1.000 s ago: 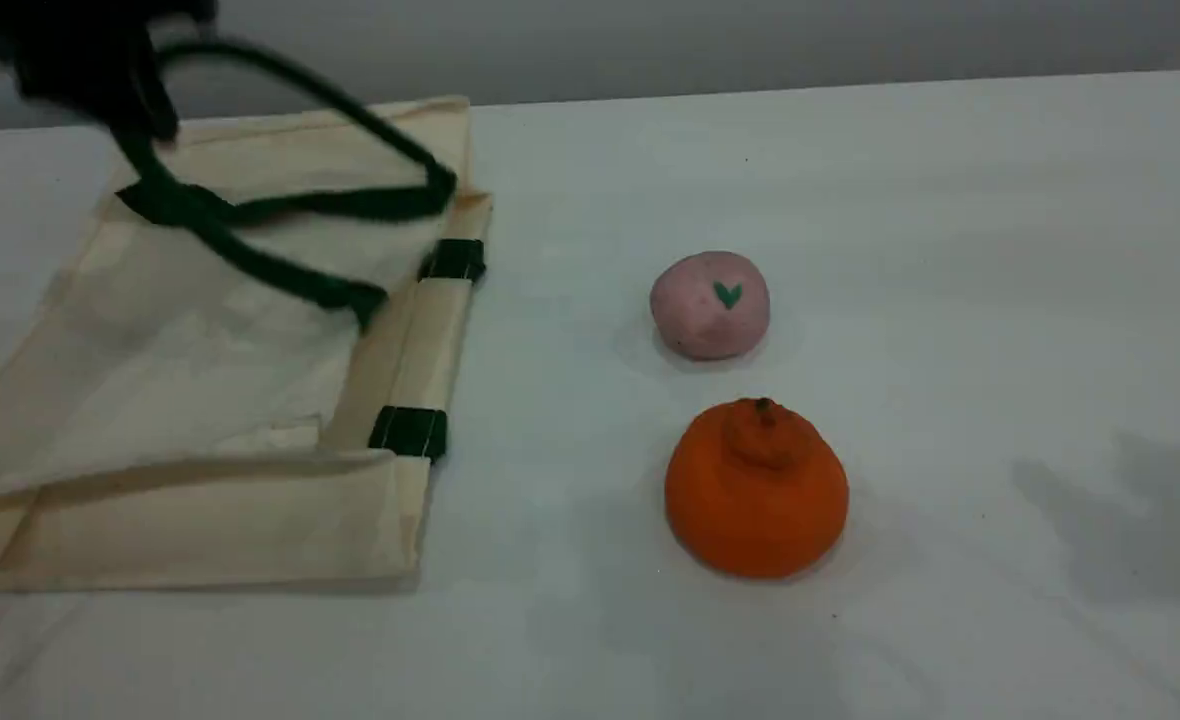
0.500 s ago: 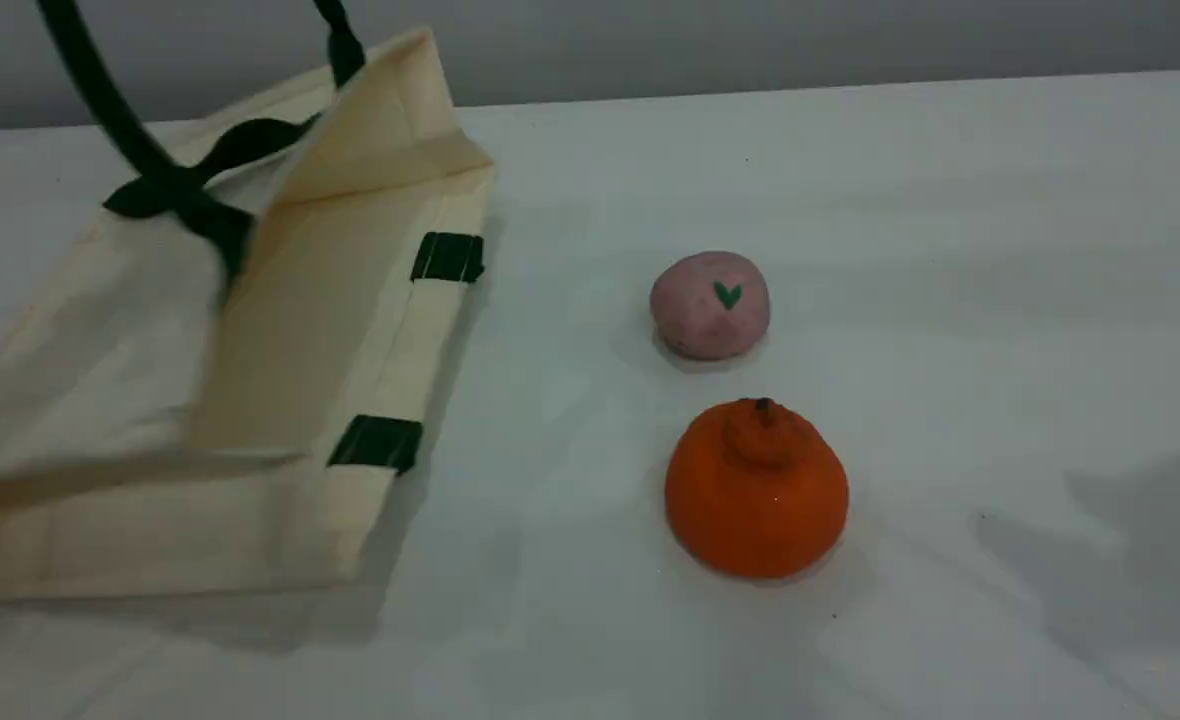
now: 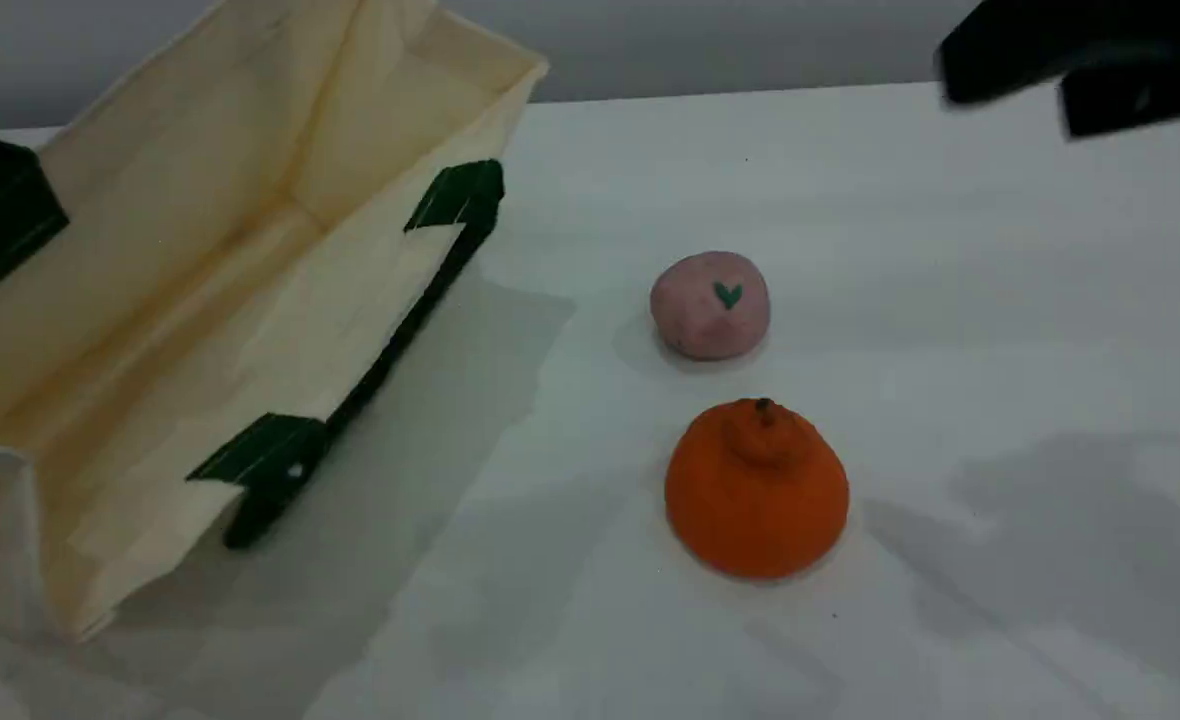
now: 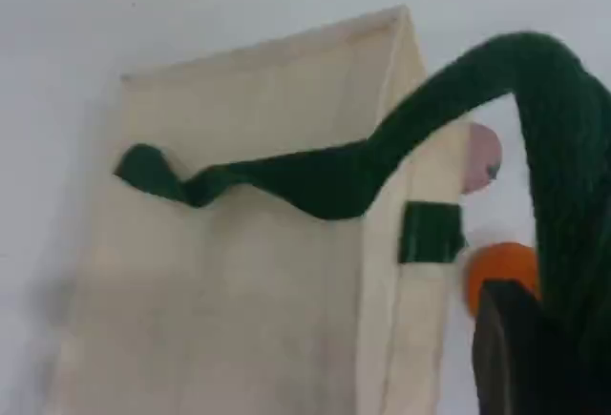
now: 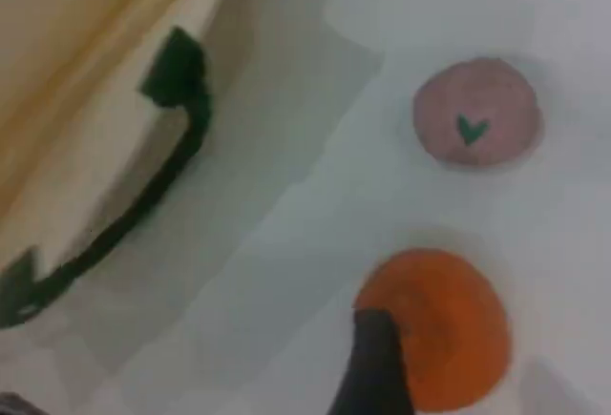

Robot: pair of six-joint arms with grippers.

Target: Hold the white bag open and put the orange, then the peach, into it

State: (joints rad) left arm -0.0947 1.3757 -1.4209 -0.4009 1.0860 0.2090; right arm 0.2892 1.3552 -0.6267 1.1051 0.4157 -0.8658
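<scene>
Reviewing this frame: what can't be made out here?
Left gripper: off the scene view's top edge; left wrist view shows one fingertip, its grip hidden by the green handle.
Right gripper: blurred, cut off by the scene view's top edge.
Peach: half hidden behind the white bag, left wrist view.
Orange: partly covered by the gripper's fingertip, right wrist view.

No readable text; only green heart mark (image 3: 727, 294) on peach (image 3: 707, 318).

Scene camera: fixed, slanting down across table (image 3: 950, 300), mid-distance. My left wrist camera looks down on white bag (image 4: 239, 291), close. Right wrist camera hangs over orange (image 5: 449, 329) and peach (image 5: 475, 112), closer. All three views share both fruits.
</scene>
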